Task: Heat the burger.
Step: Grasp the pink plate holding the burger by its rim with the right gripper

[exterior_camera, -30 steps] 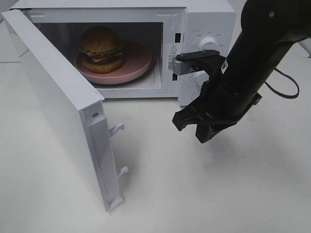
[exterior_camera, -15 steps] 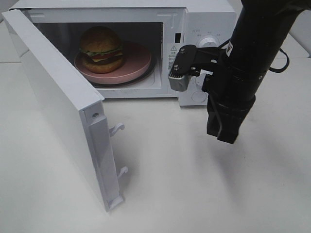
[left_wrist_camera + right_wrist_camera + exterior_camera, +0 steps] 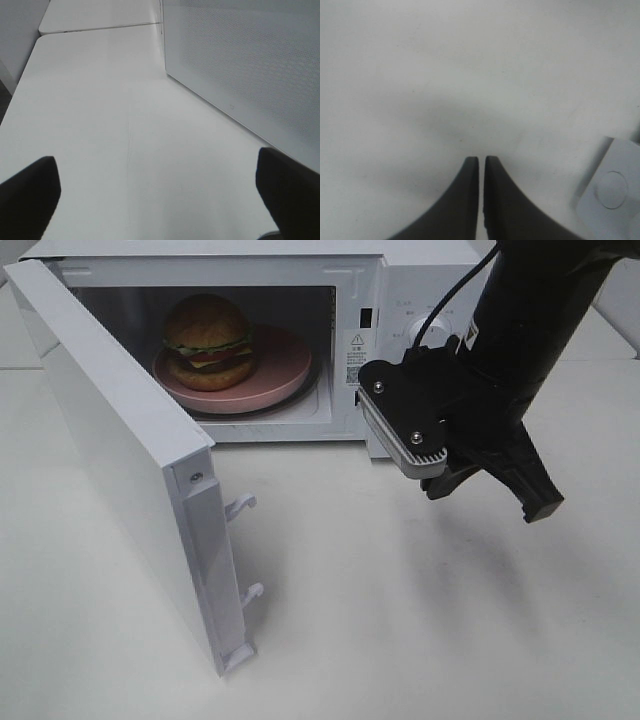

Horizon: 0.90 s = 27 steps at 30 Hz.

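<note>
Seemingly shut — right gripper (image 3: 481, 159); burger (image 3: 208, 340) on plate (image 3: 285, 365).

Burger (image 3: 208, 340) on plate (image 3: 285, 365), left side, inside microwave (image 3: 400, 285).

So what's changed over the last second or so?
The right hand twisted at the wrist with its fingertips still pointing down, shut and holding nothing. The burger, its pink plate and the open microwave door stayed put.
</note>
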Each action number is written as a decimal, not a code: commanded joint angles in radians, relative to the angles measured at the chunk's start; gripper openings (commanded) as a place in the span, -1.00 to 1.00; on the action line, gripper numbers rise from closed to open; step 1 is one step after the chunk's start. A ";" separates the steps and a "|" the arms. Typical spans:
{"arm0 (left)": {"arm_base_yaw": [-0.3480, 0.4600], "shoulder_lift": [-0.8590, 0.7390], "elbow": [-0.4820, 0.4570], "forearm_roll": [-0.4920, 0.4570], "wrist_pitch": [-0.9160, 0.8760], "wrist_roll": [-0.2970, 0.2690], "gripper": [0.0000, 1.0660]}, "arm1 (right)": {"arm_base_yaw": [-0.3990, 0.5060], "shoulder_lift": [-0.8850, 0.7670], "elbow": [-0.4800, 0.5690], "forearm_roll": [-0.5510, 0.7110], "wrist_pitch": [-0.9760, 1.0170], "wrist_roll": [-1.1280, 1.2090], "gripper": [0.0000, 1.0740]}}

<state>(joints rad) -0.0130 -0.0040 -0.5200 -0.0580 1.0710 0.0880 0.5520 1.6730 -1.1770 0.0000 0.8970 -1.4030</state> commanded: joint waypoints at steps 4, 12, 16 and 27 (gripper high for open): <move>0.004 -0.018 0.003 0.001 -0.003 -0.001 0.89 | -0.002 -0.011 -0.003 0.007 -0.068 -0.046 -0.85; 0.004 -0.018 0.003 0.001 -0.003 -0.001 0.89 | 0.009 -0.011 -0.003 0.007 -0.164 -0.044 -0.48; 0.004 -0.018 0.003 0.001 -0.003 -0.001 0.89 | 0.037 -0.011 -0.003 0.000 -0.254 -0.026 -0.01; 0.004 -0.018 0.003 0.001 -0.003 -0.001 0.89 | 0.100 0.012 -0.004 -0.111 -0.384 0.164 0.80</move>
<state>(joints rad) -0.0130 -0.0040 -0.5200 -0.0580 1.0710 0.0880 0.6470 1.6810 -1.1770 -0.1000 0.5290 -1.2560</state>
